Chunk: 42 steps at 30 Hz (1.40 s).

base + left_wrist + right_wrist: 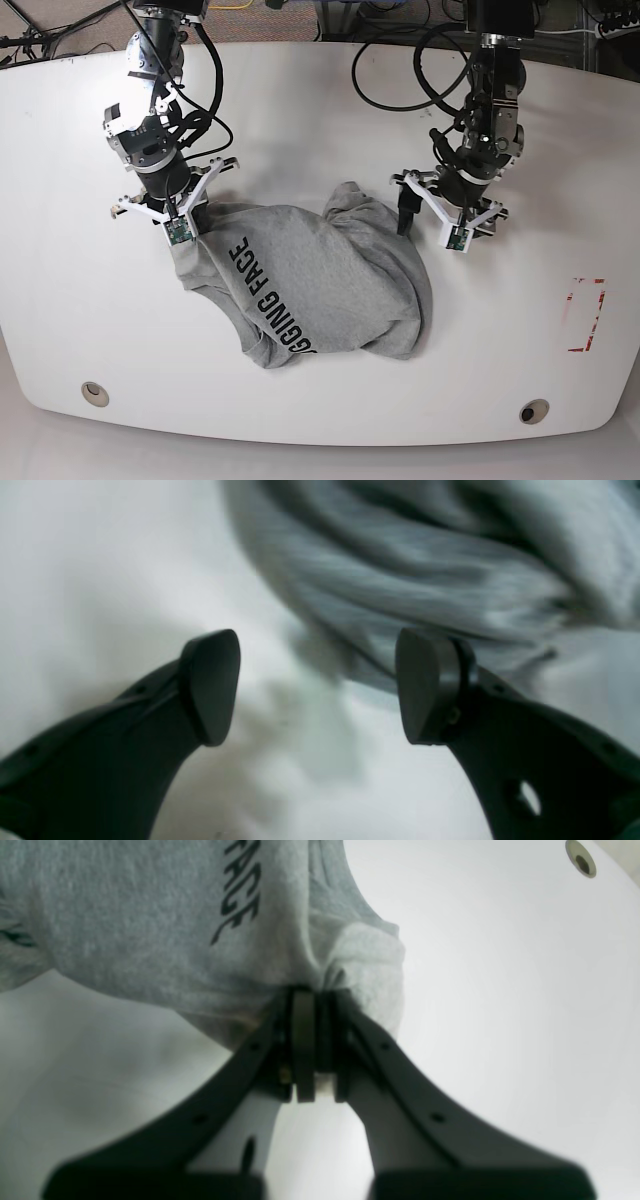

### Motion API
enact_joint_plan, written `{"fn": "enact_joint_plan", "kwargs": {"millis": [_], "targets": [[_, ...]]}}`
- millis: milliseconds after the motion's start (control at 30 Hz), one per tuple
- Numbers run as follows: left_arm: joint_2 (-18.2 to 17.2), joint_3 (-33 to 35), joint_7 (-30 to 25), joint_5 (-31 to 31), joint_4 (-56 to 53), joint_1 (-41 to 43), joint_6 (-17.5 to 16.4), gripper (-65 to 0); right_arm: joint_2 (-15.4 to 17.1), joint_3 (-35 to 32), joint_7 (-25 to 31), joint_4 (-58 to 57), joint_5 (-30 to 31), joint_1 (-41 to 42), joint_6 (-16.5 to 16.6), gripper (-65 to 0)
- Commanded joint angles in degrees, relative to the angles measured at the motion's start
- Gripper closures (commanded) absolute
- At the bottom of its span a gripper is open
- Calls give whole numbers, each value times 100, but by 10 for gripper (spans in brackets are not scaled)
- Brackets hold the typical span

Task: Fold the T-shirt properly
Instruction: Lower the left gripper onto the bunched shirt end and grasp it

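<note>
The light grey T-shirt [330, 290] lies crumpled on the white table [80, 300], with black lettering running diagonally across it. My right gripper [183, 218] is shut on a bunched edge at the shirt's upper left. In the right wrist view the fingers [303, 1040] pinch a fold of the T-shirt [150, 905] next to the letters "FACE". My left gripper [432, 220] hangs open just right of the shirt's upper right folds. In the left wrist view the left gripper [320, 685] holds nothing, and the blurred T-shirt [425, 570] lies just beyond its fingertips.
Black cables [400, 60] trail over the table's far edge behind both arms. A red outline mark [586, 315] sits near the right edge. Small round holes show at the front left [95, 392] and front right [533, 411] of the table.
</note>
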Motion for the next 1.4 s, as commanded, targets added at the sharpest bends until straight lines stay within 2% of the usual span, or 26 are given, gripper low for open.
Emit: {"fn": "enact_joint_plan", "kwargs": {"millis": [0,367,900,1367], "targets": [[-18,79,-70,-11,-27,-177,57,-454,28,21,130,146,42,50,-6,-6],[155,255,74,-50,-547,-681,62,-454,18,35,125,178,33,31,-3,-6],[288,-146,420,-181,-2257,-2093,-15,-453,23,-14,171,157,43,47,10,-8],[408,-147,489,-93,-2602,-2276,-33,-465,28,-21,122,139,41,58,23,-9]]}}
